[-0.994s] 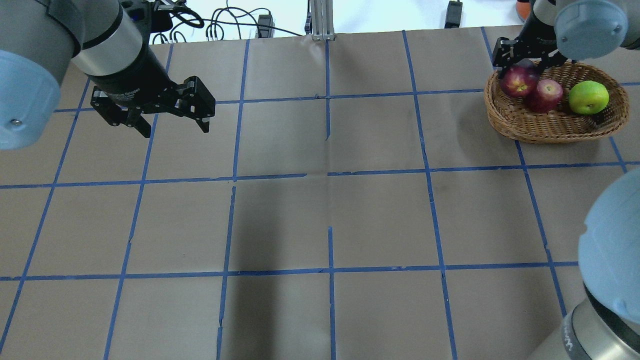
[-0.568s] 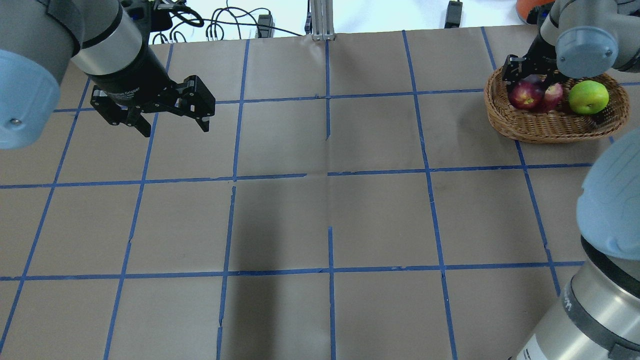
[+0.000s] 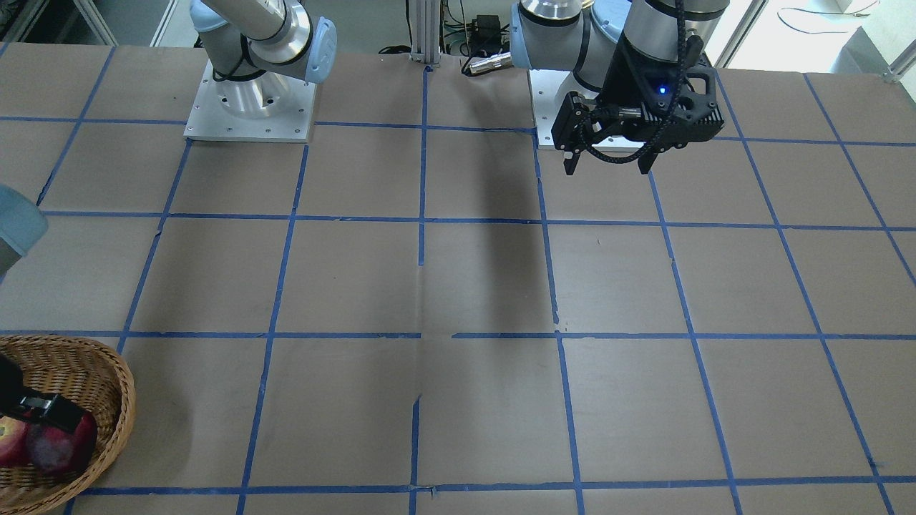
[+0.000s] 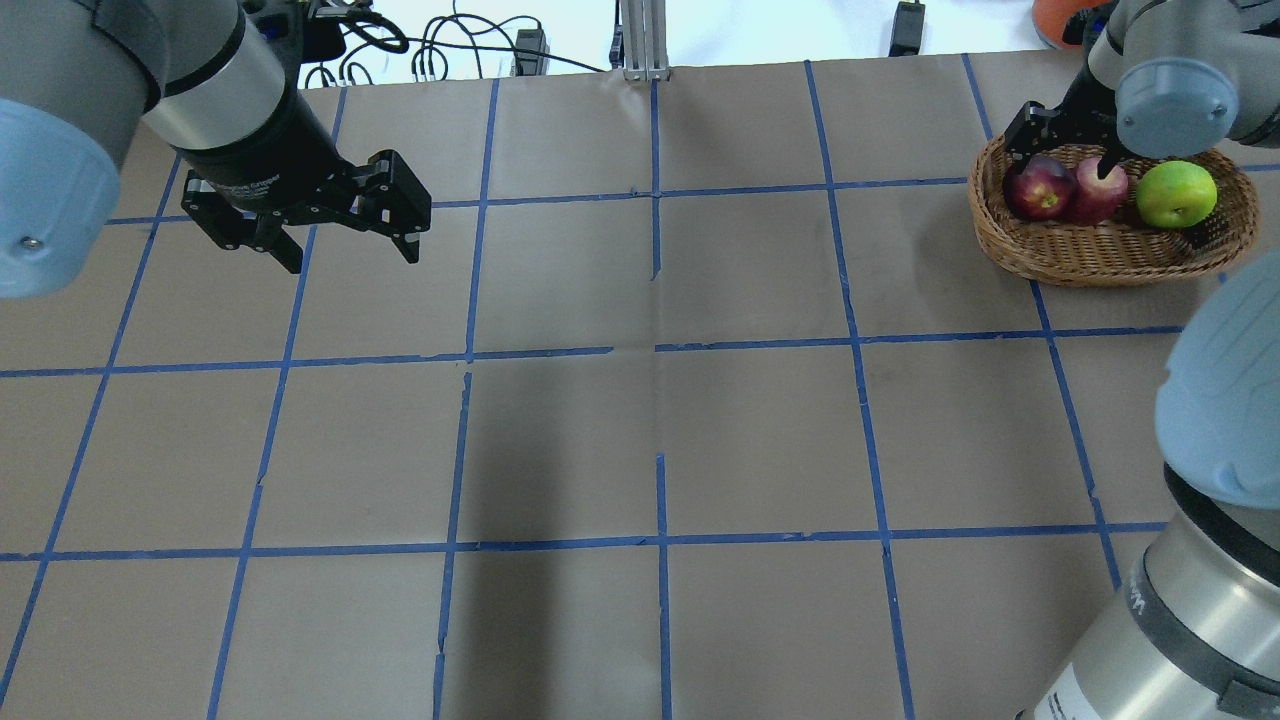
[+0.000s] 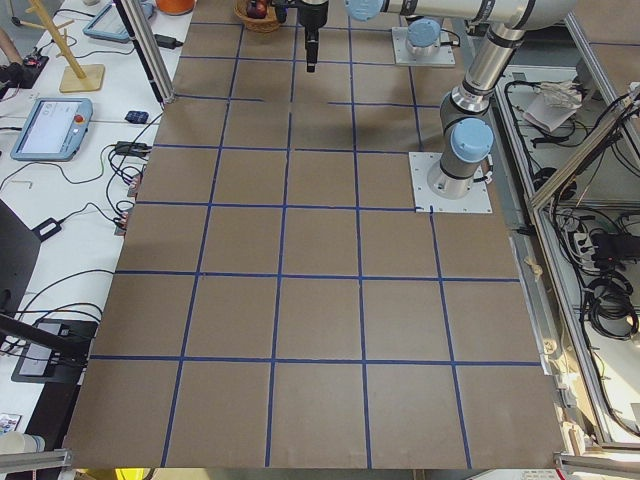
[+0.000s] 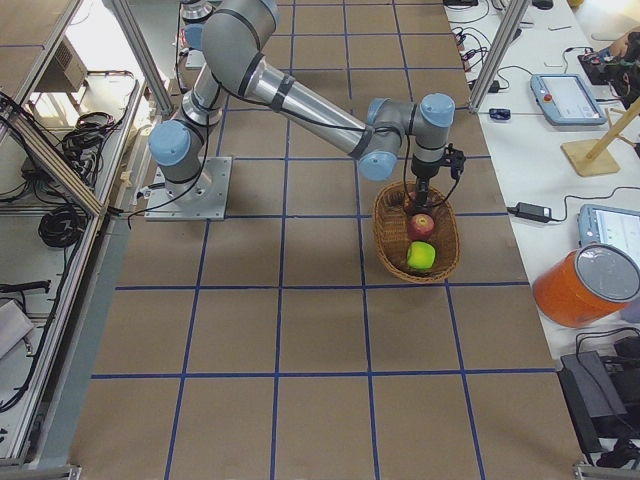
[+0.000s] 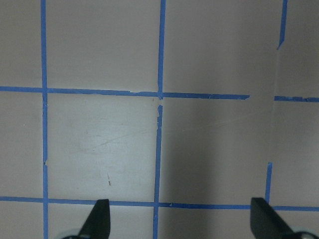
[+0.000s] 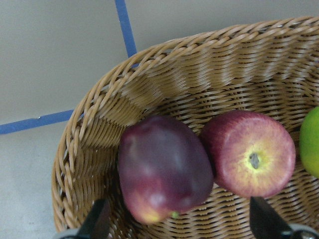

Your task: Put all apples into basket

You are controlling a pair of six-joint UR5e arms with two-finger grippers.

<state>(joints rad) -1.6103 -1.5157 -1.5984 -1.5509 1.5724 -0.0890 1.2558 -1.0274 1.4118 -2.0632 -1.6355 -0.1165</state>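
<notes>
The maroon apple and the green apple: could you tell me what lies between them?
The red apple lies between the maroon apple and green apple, shown in the overhead view.

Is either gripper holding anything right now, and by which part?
Nothing is held. The right gripper hangs open over the maroon apple lying in the basket; the left gripper is open over the table.

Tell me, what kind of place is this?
Probably a robot lab, not a kitchen. The right arm and left arm are bolted onto a table gridded with blue tape, and control tablets and cables sit alongside.
</notes>
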